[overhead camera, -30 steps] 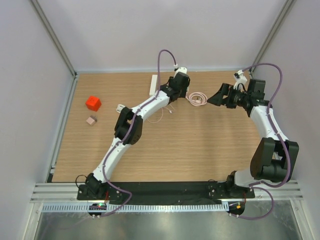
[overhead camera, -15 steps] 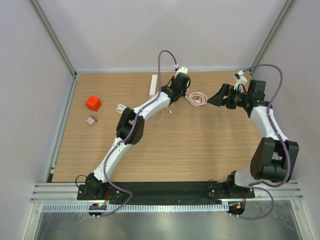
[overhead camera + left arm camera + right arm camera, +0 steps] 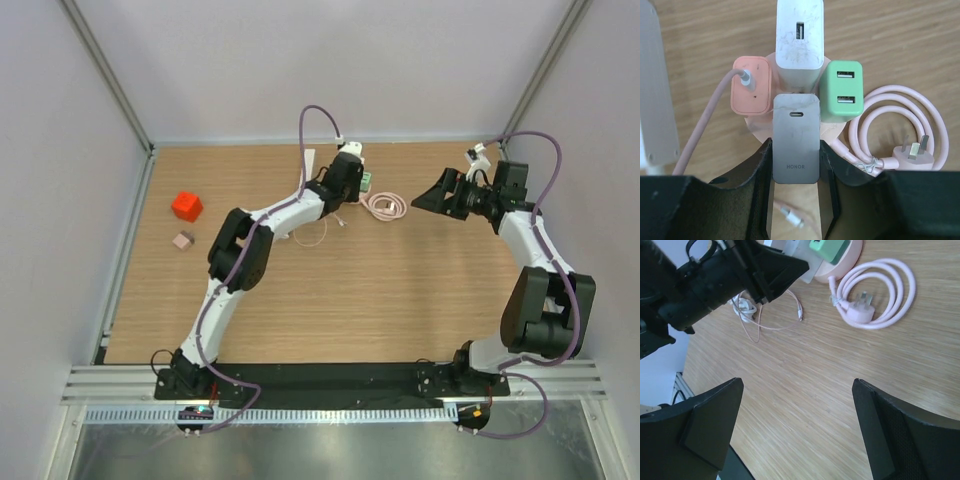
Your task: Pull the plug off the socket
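Grey charger [image 3: 796,137] clamped tight in the left jaws (plugged into the pink socket [image 3: 760,129]), right jaws wide apart above the surface [image 3: 815,390].

Grey HONOR plug [image 3: 796,137] stands upright in a round, pale-pink socket [image 3: 759,129] on the table [image 3: 900,45], its USB-C port facing up. It sits at the hub's near edge, clamped on both sides by the left gripper [image 3: 796,150]. The socket's pink cord [image 3: 858,131] lies coiled just beside it.
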You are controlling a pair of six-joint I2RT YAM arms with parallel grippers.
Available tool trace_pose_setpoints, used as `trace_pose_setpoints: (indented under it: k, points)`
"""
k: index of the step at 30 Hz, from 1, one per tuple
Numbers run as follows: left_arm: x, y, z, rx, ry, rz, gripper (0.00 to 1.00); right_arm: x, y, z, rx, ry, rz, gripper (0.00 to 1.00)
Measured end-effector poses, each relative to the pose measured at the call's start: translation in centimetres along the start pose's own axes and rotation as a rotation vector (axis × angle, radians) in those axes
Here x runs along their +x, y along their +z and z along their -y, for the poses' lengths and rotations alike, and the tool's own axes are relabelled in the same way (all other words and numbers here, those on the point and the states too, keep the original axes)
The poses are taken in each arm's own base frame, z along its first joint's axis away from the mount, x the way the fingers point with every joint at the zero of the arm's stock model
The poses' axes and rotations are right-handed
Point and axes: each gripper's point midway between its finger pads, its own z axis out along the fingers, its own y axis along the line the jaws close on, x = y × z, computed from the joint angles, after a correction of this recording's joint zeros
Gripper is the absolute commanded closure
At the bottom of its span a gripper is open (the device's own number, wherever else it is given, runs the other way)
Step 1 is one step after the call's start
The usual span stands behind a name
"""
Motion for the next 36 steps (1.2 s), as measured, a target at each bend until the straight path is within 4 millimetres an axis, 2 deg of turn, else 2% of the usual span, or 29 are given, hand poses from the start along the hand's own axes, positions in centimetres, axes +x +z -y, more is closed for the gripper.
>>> trace_pose_setpoints:
  k: [7,10,14,18,21,26,31,36]
  points:
    - [2.0,-6.0,-1.1,0.054,-0.059,-0.031,1.0,1.8,1.9,0.1,-0.059,0.11,-0.047,0.01]
    - [2.8,-8.6,-1.4,0.08,-0.117,-0.026,1.0,3.4,3.3,-0.7,-0.092,0.15,-0.082,0.01]
    - [3.8,-10.5,-1.3,0.115,-0.203,-0.018,1.0,5.0,4.6,-2.2,-0.123,0.164,-0.123,0.01]
    - [5.0,-11.6,-1.0,0.146,-0.27,-0.012,1.0,5.1,5.3,-3.1,-0.134,0.143,-0.127,0.01]
    - [5.6,-12.5,-0.6,0.165,-0.306,-0.002,1.0,5.4,5.2,-2.8,-0.12,0.143,-0.127,0.0]
    - [6.7,-14.5,0.5,0.204,-0.337,-0.001,1.0,6.9,4.5,-2.6,-0.091,0.133,-0.148,0.0]
    - [7.3,-17.1,2.2,0.257,-0.341,0.005,1.0,7.7,3.0,-3.9,-0.089,0.083,-0.157,0.0]
    - [6.7,-19.5,3.4,0.296,-0.357,0.043,1.0,8.7,1.5,-5.5,-0.108,0.059,-0.14,0.01]
